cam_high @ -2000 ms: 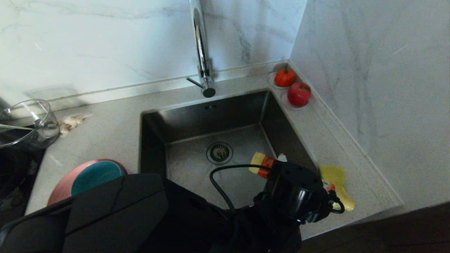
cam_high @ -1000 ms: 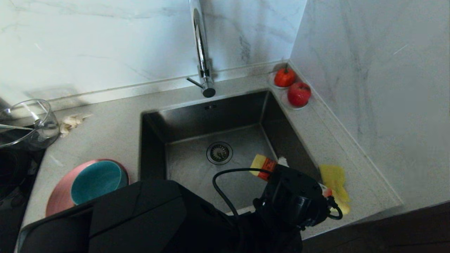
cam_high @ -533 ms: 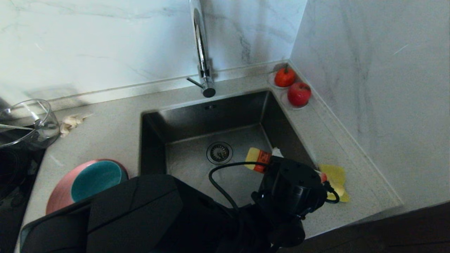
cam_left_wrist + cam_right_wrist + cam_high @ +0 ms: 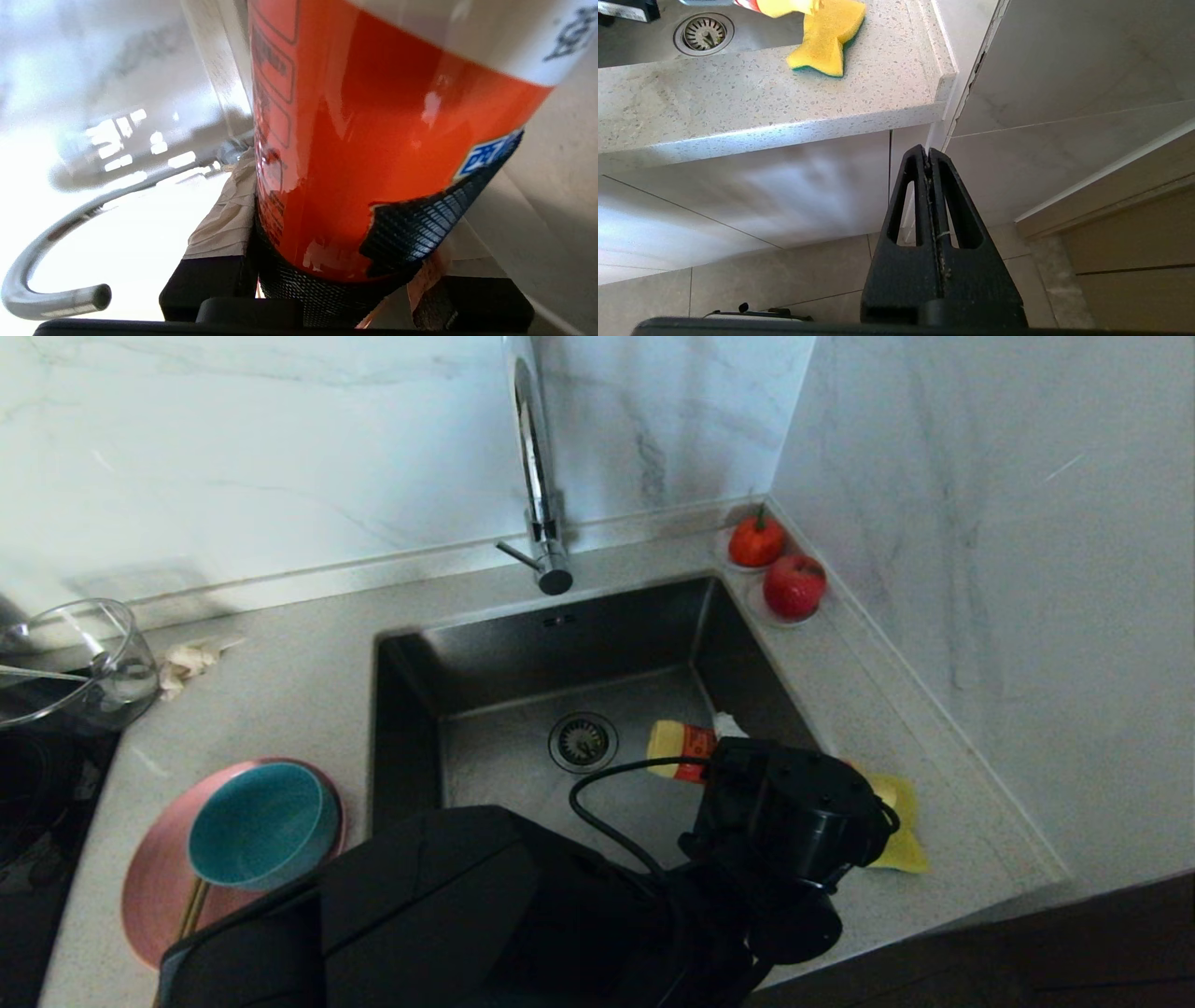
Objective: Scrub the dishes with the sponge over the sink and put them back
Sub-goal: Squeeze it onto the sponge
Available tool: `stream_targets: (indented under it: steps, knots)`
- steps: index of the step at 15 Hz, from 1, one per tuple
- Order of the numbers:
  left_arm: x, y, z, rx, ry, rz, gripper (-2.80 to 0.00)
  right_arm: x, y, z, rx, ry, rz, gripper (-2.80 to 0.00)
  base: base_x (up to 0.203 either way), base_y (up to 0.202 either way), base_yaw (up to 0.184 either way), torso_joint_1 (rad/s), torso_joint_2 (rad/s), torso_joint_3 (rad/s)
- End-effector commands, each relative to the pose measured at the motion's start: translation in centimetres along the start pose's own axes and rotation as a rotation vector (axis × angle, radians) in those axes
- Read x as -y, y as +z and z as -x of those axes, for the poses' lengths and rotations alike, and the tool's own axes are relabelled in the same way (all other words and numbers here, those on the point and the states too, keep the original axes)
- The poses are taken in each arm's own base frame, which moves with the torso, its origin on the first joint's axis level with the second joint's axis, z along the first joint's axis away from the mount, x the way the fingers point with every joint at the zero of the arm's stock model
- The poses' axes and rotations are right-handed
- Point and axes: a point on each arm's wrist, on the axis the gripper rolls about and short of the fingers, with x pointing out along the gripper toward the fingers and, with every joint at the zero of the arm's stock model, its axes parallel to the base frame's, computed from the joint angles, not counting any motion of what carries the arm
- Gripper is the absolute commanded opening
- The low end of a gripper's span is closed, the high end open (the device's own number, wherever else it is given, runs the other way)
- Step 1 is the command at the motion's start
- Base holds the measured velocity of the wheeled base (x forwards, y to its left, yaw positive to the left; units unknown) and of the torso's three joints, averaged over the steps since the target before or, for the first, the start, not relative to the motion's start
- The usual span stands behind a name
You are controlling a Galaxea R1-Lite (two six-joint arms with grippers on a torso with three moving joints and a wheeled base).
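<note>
My left gripper (image 4: 717, 747) is shut on a yellow bottle with an orange label (image 4: 674, 745), holding it tilted over the right side of the sink (image 4: 560, 644). Up close, the bottle (image 4: 373, 140) fills the space between the taped fingers (image 4: 224, 214). The yellow sponge (image 4: 898, 845) lies on the counter right of the sink, partly behind my left wrist, and its green layer faces down (image 4: 826, 39). The teal bowl (image 4: 257, 826) sits on the pink plate (image 4: 149, 905) left of the sink, with a brown chopstick (image 4: 191, 910) beside the bowl. My right gripper (image 4: 928, 151) is parked, shut, below the counter edge.
A tall chrome tap (image 4: 537, 476) stands behind the sink, and the drain strainer (image 4: 583, 742) is in its floor. Two red fruits on saucers (image 4: 775, 565) sit in the back right corner. A clear glass bowl (image 4: 70, 663) stands at far left. Marble walls close the back and right.
My left arm has carried the bottle a little farther back and left over the sink. The arm's bulk has shifted right, uncovering more of the plate, the bowl and a chopstick.
</note>
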Motion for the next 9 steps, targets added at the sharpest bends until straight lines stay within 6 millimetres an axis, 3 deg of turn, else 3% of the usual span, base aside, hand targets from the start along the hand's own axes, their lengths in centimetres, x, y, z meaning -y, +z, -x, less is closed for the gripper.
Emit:
stream_targets:
  steps: [1, 9]
  knots:
    - [0.74, 0.71, -0.46, -0.037, -0.006, -0.014, -2.80, 0.00, 0.00, 0.00, 0.000, 0.000, 0.000, -2.80, 0.000, 0.000, 0.000, 0.000, 0.00, 0.000]
    - [0.00, 0.87, -1.10, -0.076, 0.000, 0.024, -2.80, 0.00, 0.00, 0.00, 0.000, 0.000, 0.000, -2.80, 0.000, 0.000, 0.000, 0.000, 0.00, 0.000]
